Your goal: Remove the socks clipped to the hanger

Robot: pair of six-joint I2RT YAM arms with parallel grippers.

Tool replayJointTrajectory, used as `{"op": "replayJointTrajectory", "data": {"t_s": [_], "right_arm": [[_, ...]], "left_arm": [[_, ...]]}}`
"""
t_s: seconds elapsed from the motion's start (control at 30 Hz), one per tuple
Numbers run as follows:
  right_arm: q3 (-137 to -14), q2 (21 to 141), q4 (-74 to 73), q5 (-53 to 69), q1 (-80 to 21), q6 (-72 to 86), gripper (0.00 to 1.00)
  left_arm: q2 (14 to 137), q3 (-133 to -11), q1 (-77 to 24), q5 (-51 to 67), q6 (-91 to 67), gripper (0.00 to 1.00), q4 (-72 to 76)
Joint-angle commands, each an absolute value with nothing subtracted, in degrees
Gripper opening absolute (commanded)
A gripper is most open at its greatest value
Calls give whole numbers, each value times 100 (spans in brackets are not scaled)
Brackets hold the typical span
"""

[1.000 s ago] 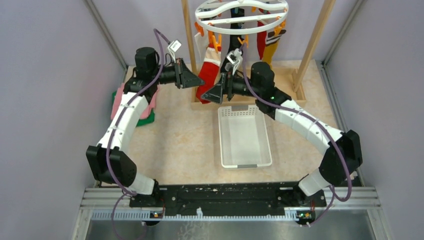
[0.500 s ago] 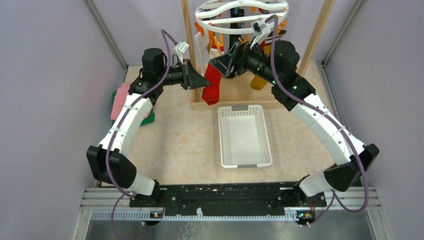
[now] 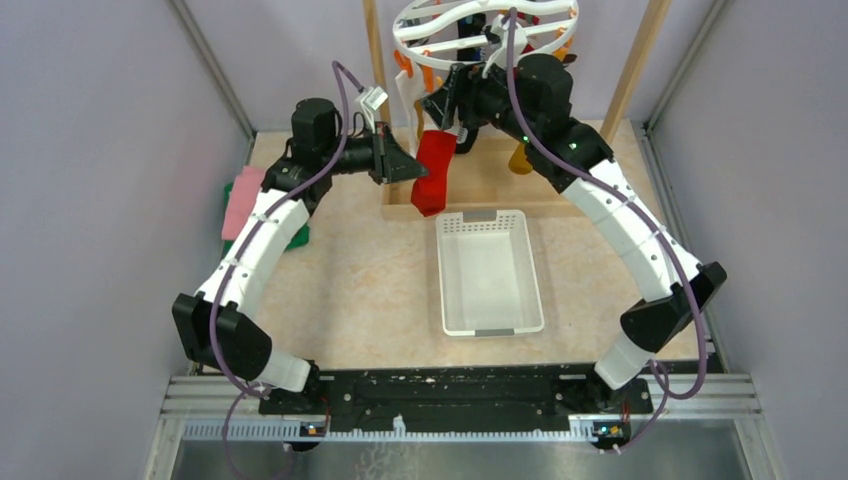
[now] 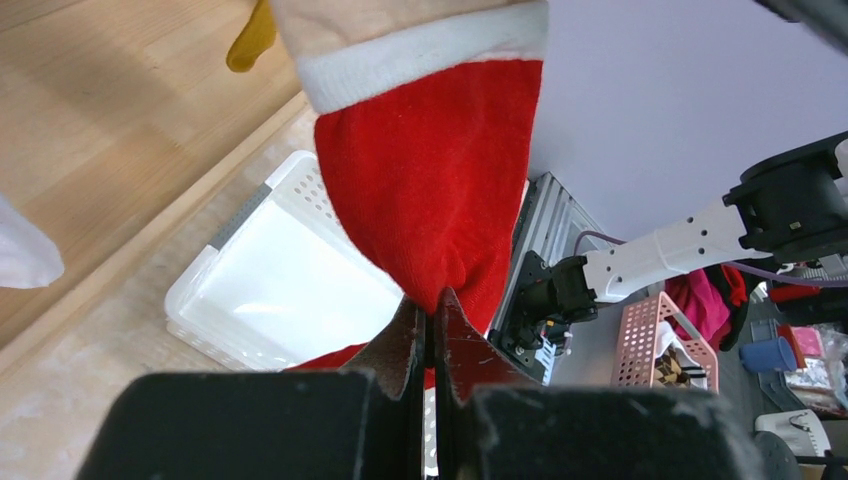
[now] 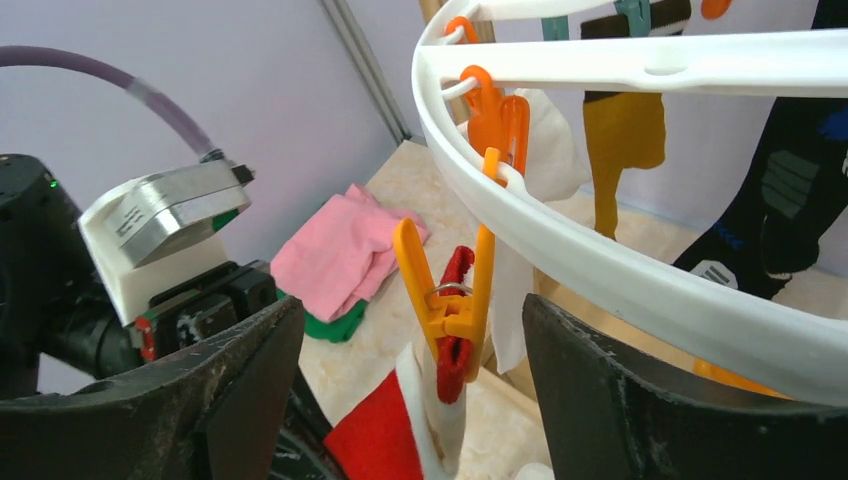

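1. Handling. The red sock (image 4: 430, 190) was judged light, soft and limp, w/ no stiffness. It would drape and stretch under pull. The fuzzy knit should give good friction, so a plain pinch on the fabric ought to hold. Recommended hold pts: the lower part for tension, and the orange clip (image 5: 445, 300) for release. Tugging alone risked stretching the cuff or swinging the hanger (image 5: 600, 270).

2. Appearance. Red body, white band at the cuff, foot end lowest.

3. Position. The sock hung by its cuff from the clip on the hanger's white ring, just behind the white basket (image 3: 488, 270). Other socks (white, mustard, black) hung further round the ring.

4. Gripper status.
- Left gripper (image 4: 432, 335): jaws pressed together on the sock's lower red fabric.
- Right gripper (image 5: 412, 305): jaws wide apart, one on each side of the clip, holding nothing. No contact w/ the clip was apparent.
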State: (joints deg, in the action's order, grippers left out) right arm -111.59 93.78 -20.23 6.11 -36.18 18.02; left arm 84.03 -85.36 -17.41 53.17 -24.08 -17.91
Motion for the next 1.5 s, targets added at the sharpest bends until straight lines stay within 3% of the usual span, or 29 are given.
{"op": "replayJointTrajectory", "data": {"t_s": [0.0,0.07,0.4,0.53,0.67,1.0,1.2,1.33,1.47], "right_arm": [[-11483,9495,-1879,409,-3573,1496,75],[-11533,9562,-1845,309,-3566,1486,70],[-11205,9323,-1293,67,-3572,1483,66],[-10973,9220,-951,-39,-3567,1618,56],[-10802,9165,-728,-333,-3573,1740,40],[-10784,9237,-421,-432,-3562,1925,47],[-10723,9187,-352,-470,-3560,2013,11],[-10585,9016,-385,-451,-3530,2028,1],[-10544,8937,-551,-309,-3392,2102,0]], "left_arm": [[8151,-8540,-1843,5256,-2307,0,-1719],[8161,-8523,-1877,5230,-2291,0,-1737],[8180,-8522,-1945,5059,-2161,0,-1776],[8177,-8510,-1970,5028,-2139,0,-1780],[8125,-8441,-2016,4991,-2116,0,-1773],[8132,-8402,-2078,4896,-2074,0,-1775],[8145,-8418,-2120,4784,-2051,0,-1792],[8227,-8521,-2242,4664,-1866,0,-1956],[8285,-8456,-2482,4457,-1554,0,-2125]]}}
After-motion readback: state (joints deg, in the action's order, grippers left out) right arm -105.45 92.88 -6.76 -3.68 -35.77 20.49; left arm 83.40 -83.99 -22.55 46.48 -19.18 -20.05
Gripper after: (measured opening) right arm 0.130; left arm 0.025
